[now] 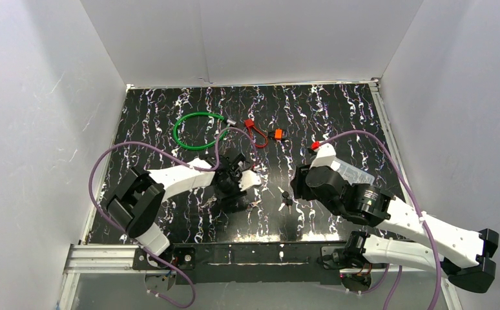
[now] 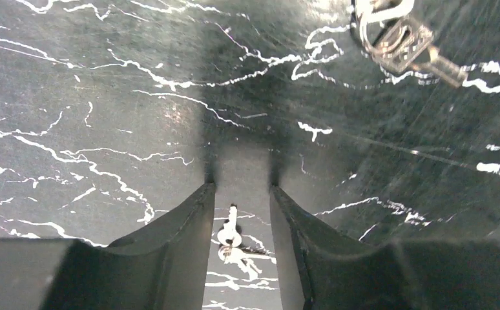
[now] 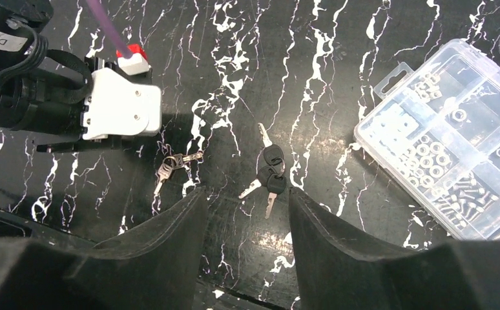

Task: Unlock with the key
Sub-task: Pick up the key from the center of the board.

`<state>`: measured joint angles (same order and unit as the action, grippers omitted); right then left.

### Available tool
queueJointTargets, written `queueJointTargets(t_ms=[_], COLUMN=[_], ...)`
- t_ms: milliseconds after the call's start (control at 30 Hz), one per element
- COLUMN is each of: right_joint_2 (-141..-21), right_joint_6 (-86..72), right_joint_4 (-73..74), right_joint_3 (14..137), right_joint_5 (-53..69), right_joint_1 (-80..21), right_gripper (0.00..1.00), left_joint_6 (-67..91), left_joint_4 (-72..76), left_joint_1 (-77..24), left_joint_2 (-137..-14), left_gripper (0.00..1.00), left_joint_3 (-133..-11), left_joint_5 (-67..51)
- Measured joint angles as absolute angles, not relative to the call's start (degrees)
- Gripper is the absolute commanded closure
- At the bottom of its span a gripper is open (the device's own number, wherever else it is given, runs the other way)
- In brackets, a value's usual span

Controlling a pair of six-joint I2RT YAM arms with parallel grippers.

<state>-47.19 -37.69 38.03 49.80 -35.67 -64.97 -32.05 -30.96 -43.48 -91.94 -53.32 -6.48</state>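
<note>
1. Surface [image 1: 338, 110], black with white veins, carries everything here
2. Left tool [image 2: 241, 187] hangs low over the surface, left of centre. Its jaws are spread a little, with a narrow gap between them
3. Small key [image 2: 230, 236] shows in that gap, behind the tips, lying flat on the surface. I cannot tell whether either jaw touches it
4. Silver keys [image 2: 402, 45] on a ring lie ahead and to the right of the left tool, apart from it. In the right wrist view they lie just beside that tool's white block [image 3: 121, 110]
5. Right tool [image 3: 247, 192] hovers right of centre with its jaws spread wide, pinching nothing
6. Black keys [image 3: 270, 171], a bunch with dark heads, lie on the surface just ahead of the right tool's gap. In the top view they sit between the two tools, near the silver keys but not touching them
7. Box [image 3: 451, 139], clear and split into compartments of small hardware, lies to the right of the black keys. In the top view the right arm partly hides it
8. Green cable [image 1: 199, 129] lies looped at the far side of the surface, well apart from all the keys. A red piece [image 1: 250, 123] and an orange piece [image 1: 278, 134] lie to its right
</note>
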Motion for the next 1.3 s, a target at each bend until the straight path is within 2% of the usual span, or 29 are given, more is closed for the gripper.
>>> queueJointTargets(t_ms=[133, 267, 367, 600, 833, 1033, 1300], right_joint_2=[-47.2, -47.2, -47.5, -57.6, -79.8, -97.1, -106.7], right_joint_6=[-38.0, -38.4, -37.9, -31.9, -23.2, -18.2, -14.3], right_joint_4=[38.8, 39.4, 39.4, 36.4, 27.3, 20.9, 18.9], right_joint_3=[49.8, 49.8, 50.0, 54.4, 65.1, 75.8, 81.3], right_joint_5=[-36.1, -36.1, -35.9, -31.8, -18.0, -7.0, -1.2], right_joint_1=[-65.0, -65.0, -65.1, -67.0, -68.4, -69.7, -72.9], right_gripper=[0.44, 0.41, 0.38, 0.3, 0.28, 0.31, 0.38], left_joint_6=[-28.5, -26.2, -24.6, -27.4, -28.1, -25.8, -24.4], left_joint_4=[-29.6, -30.9, -36.1, -44.9, -53.7, -54.9, -56.0], left_joint_1=[-43.6, -43.1, -38.3, -15.8, -1.0, 2.5, 4.0], left_joint_2=[-92.0, -90.4, -84.6, -74.3, -79.9, -81.7, -81.2], left_gripper=[0.42, 0.12, 0.03, 0.02, 0.02, 0.02, 0.02], left_joint_3=[-53.5, -54.4, -57.5, -67.1, -67.6, -67.9, -68.8], left_joint_5=[-6.9, -7.5, -11.3, -18.2, -22.6, -24.9, -25.0])
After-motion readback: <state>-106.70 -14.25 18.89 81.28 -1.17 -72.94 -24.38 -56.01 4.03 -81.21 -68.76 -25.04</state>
